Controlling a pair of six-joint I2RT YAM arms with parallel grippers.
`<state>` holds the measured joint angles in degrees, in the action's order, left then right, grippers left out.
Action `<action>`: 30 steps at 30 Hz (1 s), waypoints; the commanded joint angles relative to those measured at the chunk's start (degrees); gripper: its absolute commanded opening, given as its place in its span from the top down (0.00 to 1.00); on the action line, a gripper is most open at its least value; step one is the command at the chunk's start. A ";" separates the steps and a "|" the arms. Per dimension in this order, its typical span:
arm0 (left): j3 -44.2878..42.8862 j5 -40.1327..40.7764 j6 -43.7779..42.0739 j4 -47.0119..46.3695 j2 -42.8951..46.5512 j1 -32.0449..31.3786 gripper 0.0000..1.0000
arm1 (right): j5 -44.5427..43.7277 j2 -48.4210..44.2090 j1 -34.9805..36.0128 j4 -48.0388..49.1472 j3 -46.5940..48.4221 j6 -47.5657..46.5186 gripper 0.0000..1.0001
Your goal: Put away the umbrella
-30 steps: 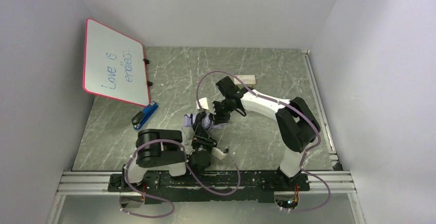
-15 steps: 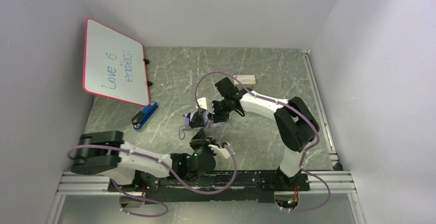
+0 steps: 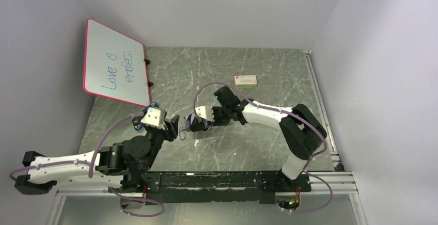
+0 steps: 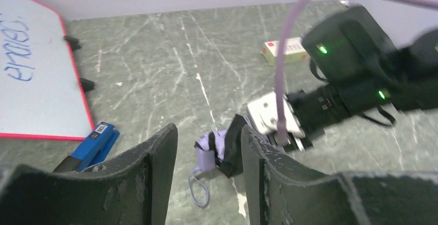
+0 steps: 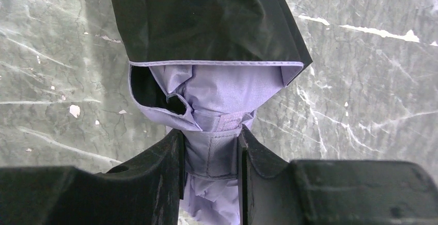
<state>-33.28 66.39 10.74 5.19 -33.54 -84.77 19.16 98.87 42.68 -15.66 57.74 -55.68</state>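
Note:
The umbrella (image 3: 195, 123) is folded into a small lavender bundle with black lining, just above the table's middle. In the right wrist view its fabric (image 5: 214, 93) fills the middle of the frame. My right gripper (image 3: 200, 122) is shut on the bundle, with the strap between the fingers (image 5: 166, 173). My left gripper (image 3: 173, 123) is open and empty, just left of the umbrella, pointing at it. In the left wrist view the umbrella (image 4: 214, 150) and its wrist loop (image 4: 199, 191) show between the open fingers (image 4: 162, 155), a short way ahead.
A red-framed whiteboard (image 3: 114, 62) leans at the back left. A blue stapler (image 3: 138, 123) lies below it, partly hidden by my left arm. A small white box (image 3: 245, 81) lies at the back centre. The right arm (image 3: 268, 114) reaches across the table's middle.
My left arm has swung out to the left and stretched forward, so its gripper now faces the umbrella from the left. My right gripper has held the umbrella in about the same place.

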 commanded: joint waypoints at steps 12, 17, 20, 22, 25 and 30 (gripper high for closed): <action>-13.36 -53.95 0.38 5.32 -23.87 41.69 0.32 | -21.65 -3.24 9.58 8.17 -18.28 1.37 0.78; -21.44 -66.73 -6.37 7.66 -35.48 47.19 0.22 | -24.75 -4.52 11.65 11.19 -21.70 0.00 0.78; -26.15 -74.19 -11.06 12.19 -43.04 48.93 0.25 | -26.15 -4.43 12.61 12.09 -23.04 -0.51 0.78; -28.13 -79.08 -15.11 14.74 -47.79 49.40 0.25 | -26.67 -4.58 13.22 12.75 -23.70 -0.58 0.78; -29.01 -85.16 -19.17 16.71 -52.17 49.69 0.24 | -27.12 -5.19 14.30 13.94 -24.69 -0.59 0.77; -30.91 -88.38 -23.28 20.06 -57.52 49.78 0.25 | -27.74 -6.04 15.66 14.54 -25.84 -0.98 0.77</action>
<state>-61.23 -13.82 -6.57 20.34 -88.77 -35.44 -7.73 90.56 57.54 12.01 36.49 -57.49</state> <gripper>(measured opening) 0.755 0.357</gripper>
